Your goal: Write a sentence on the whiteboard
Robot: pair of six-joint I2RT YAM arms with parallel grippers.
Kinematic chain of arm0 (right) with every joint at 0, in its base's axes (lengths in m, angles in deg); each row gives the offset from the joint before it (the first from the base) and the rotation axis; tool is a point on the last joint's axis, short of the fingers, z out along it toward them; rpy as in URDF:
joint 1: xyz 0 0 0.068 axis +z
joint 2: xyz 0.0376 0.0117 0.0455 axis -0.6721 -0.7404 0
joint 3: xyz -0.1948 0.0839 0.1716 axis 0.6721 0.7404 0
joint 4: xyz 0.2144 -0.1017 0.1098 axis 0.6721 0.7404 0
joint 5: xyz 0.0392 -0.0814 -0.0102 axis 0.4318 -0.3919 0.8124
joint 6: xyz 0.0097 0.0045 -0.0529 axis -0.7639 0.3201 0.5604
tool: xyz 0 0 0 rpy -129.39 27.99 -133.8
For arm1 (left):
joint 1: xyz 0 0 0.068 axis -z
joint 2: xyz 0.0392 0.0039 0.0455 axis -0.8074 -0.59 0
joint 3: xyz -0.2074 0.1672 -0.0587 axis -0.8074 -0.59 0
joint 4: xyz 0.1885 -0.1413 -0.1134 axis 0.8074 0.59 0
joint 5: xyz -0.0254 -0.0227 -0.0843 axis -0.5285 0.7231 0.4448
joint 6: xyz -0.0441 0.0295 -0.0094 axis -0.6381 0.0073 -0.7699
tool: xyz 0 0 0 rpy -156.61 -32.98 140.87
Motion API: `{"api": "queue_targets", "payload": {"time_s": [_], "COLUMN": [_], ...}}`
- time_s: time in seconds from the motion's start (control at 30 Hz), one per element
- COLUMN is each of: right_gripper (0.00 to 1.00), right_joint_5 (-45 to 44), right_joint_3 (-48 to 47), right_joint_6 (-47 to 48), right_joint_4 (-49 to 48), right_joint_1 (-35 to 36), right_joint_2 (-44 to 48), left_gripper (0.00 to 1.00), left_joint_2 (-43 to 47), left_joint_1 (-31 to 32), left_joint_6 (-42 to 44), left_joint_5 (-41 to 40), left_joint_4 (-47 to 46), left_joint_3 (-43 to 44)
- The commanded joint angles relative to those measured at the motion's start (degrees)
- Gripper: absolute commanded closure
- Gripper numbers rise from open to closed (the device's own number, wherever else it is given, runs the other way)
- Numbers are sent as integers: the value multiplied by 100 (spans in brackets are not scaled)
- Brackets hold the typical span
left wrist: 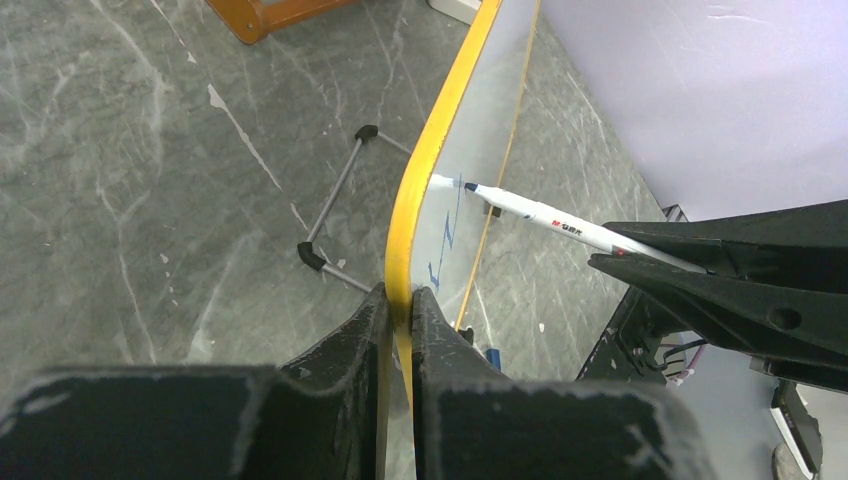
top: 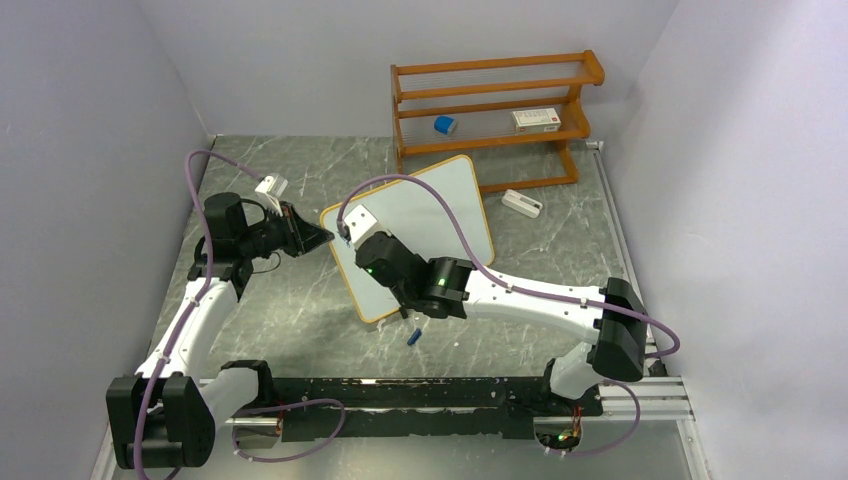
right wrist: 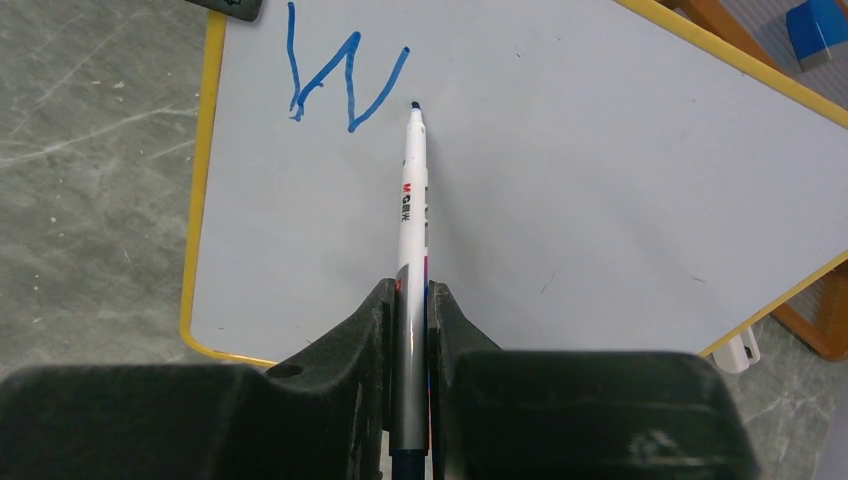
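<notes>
L gripper clenched on board frame edge. R gripper grasping marker, tip at board just right of sentence, only "W". Board looks thin, stiff, light, prob skids. You pinch edge firm, press lightly.

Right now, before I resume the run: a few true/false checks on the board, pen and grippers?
1. The left gripper is clamped on the yellow edge of the board. True.
2. The right gripper holds a capped pen. False: the tip is bare, pointing at the board.
3. A full sentence is written on the board. False: only a blue W shows, and the pen tip sits just right of it.
4. A blue block sits on the wooden rack. True.
</notes>
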Motion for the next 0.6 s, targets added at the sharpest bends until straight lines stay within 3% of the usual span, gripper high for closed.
{"api": "queue_targets", "payload": {"time_s": [0.0, 0.57], "right_gripper": [100, 100], "right_joint_5": [80, 345], "right_joint_3": [-182, -143], "right_joint_6": [59, -30], "right_joint_4": [-147, 313], "right_joint_1": [-59, -49], "right_joint_2": [-133, -79], "left_gripper": [95, 95], "left_joint_2": [-88, -101], "left_joint_1": [103, 108], "left_joint_6": [150, 159], "left_joint_5": [29, 7], "left_joint_4": [309, 324], "left_joint_3": [-27, -18]}}
